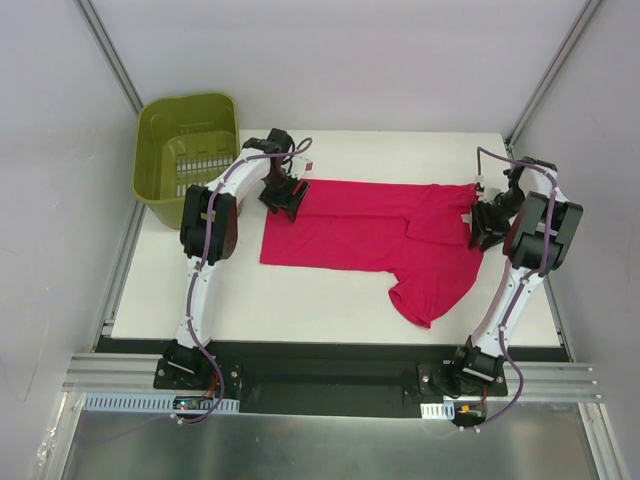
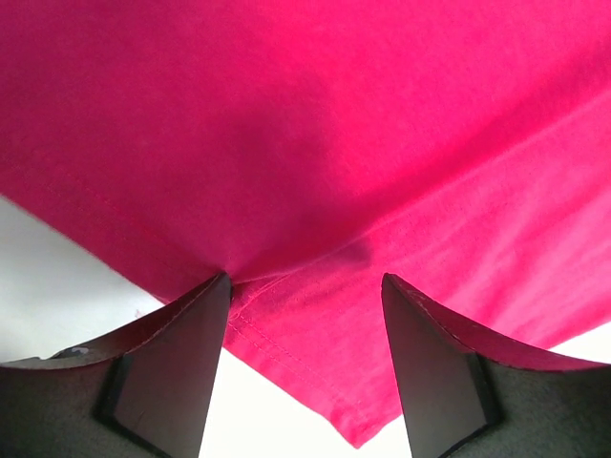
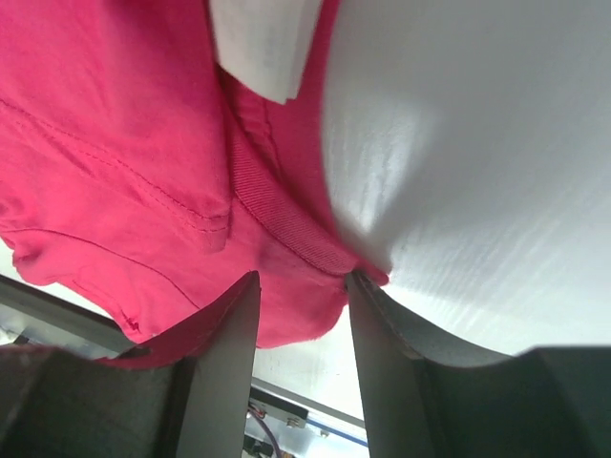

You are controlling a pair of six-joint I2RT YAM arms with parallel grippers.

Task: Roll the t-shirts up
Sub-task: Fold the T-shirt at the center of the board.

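A plain magenta-red t-shirt (image 1: 360,225) lies flat across the white table, its body stretched left to right and one sleeve pointing toward the front. My left gripper (image 1: 285,198) is at the shirt's left end. In the left wrist view it (image 2: 305,279) stands open, with a stitched hem corner of the t-shirt (image 2: 315,143) lying between the two fingers. My right gripper (image 1: 487,225) is at the shirt's right end. There it (image 3: 302,277) is open around the edge of the fabric, and the ribbed collar (image 3: 286,224) touches one fingertip.
A green basket (image 1: 160,190) stands at the table's back left corner, just left of the left arm. The white table (image 1: 300,300) shows bare in front of the shirt. A white label (image 3: 263,43) shows inside the neck.
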